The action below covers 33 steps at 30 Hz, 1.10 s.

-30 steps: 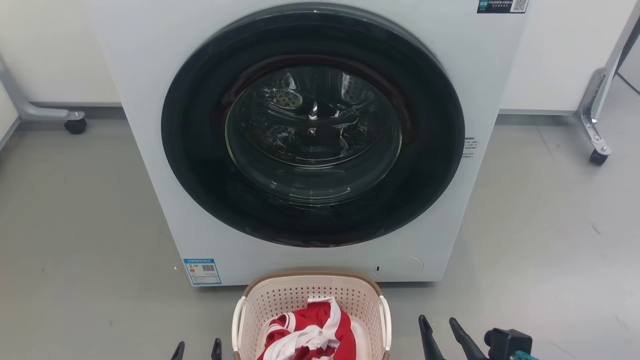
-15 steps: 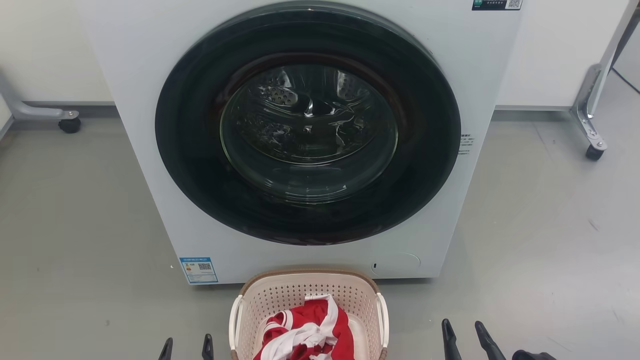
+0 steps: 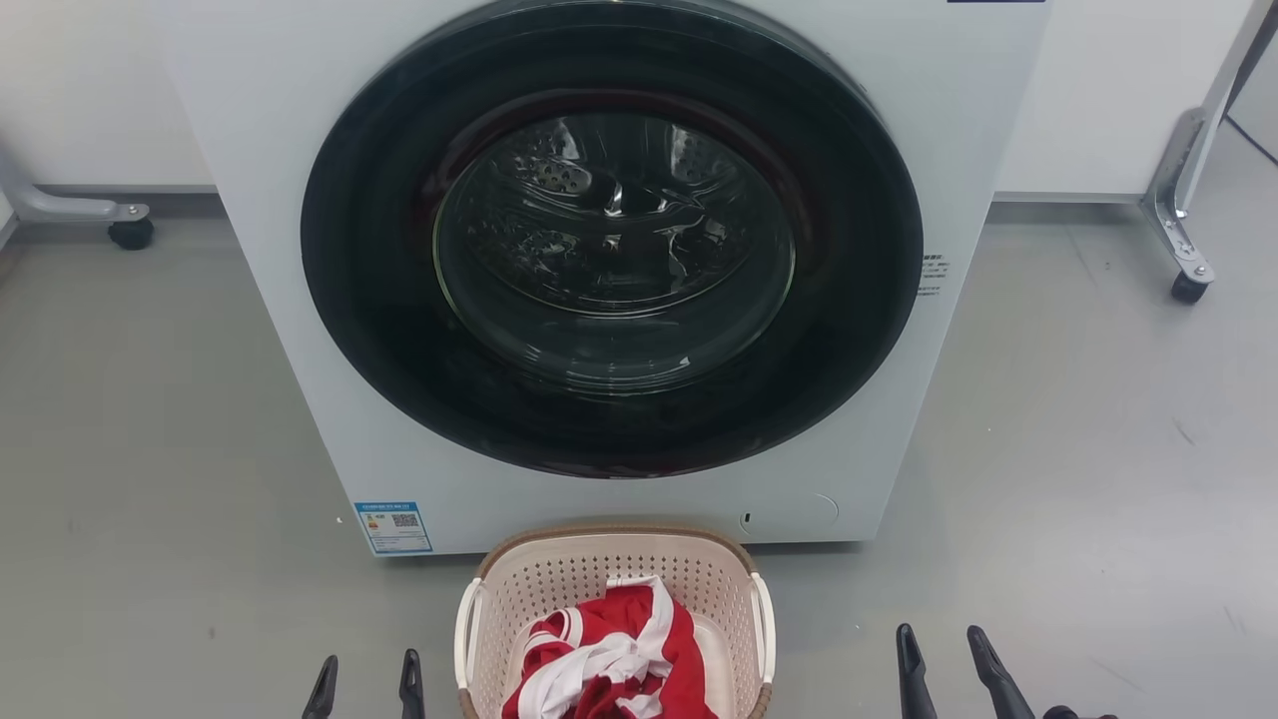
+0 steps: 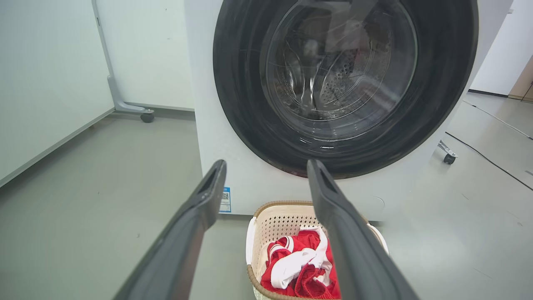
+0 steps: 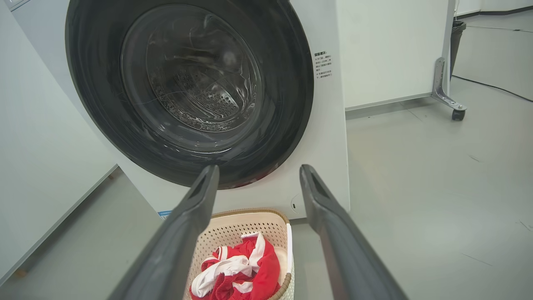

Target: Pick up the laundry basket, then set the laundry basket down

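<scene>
The laundry basket (image 3: 559,584) is cream perforated plastic with a brown rim and white side handles. It stands on the floor in front of the washing machine and holds red and white cloth (image 3: 609,659). My left gripper (image 3: 364,671) is open just left of the basket, apart from it. My right gripper (image 3: 944,644) is open farther off to the basket's right. In the left wrist view the basket (image 4: 279,216) lies beyond the open gripper (image 4: 266,166). In the right wrist view the basket (image 5: 233,227) sits below the open gripper (image 5: 257,171).
A white washing machine (image 3: 300,120) with a shut, dark round door (image 3: 609,240) stands right behind the basket. Wheeled metal frame legs (image 3: 1183,260) (image 3: 75,212) stand at both sides near white wall panels. Grey floor spreads left and right.
The head view has tipped slightly, so the scene sits higher in it. My right gripper has moved away to the right of the basket. The basket stays on the floor.
</scene>
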### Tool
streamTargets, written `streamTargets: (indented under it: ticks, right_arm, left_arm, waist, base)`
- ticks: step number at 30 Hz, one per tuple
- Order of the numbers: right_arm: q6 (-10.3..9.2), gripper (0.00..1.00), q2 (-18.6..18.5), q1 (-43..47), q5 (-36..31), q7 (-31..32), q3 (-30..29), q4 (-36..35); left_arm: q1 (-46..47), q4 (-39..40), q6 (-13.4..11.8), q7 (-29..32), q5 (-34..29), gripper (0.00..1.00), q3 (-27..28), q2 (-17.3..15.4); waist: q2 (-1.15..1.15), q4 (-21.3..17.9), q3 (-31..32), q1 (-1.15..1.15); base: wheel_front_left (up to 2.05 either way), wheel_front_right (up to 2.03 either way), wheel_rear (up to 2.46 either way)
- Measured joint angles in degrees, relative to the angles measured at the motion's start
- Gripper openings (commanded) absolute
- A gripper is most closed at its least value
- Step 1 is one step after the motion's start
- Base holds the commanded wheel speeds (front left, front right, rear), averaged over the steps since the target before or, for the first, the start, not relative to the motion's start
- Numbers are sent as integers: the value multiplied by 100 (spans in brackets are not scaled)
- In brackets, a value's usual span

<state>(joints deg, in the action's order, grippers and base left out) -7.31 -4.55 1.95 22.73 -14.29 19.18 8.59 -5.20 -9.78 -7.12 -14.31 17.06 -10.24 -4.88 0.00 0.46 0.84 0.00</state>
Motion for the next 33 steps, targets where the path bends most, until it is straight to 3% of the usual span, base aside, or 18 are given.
streamTargets:
  ticks: [15,16,25,33]
  right_arm:
    - [0,100,88,104,-326,-1,-169,-294]
    - [0,0,91,107,-357,-1,-175,-301]
    - [29,0,99,244,-269,62,-211,29]
    - [130,0,104,214,354,220,-420,78]
  left_arm:
    - [-1,119,0,0,-276,100,5,45]
    - [-1,119,0,0,-285,0,9,48]
    - [-112,-202,59,60,-216,0,25,70]
    - [-79,-255,164,225,422,0,164,88]
  waist:
    - [0,1,-57,0]
    - [0,2,-58,0]
    - [0,1,-62,0]
    - [0,-3,-66,0]
  base:
    - [0,0,0]
    - [0,0,0]
    - [0,0,0]
    - [0,0,0]
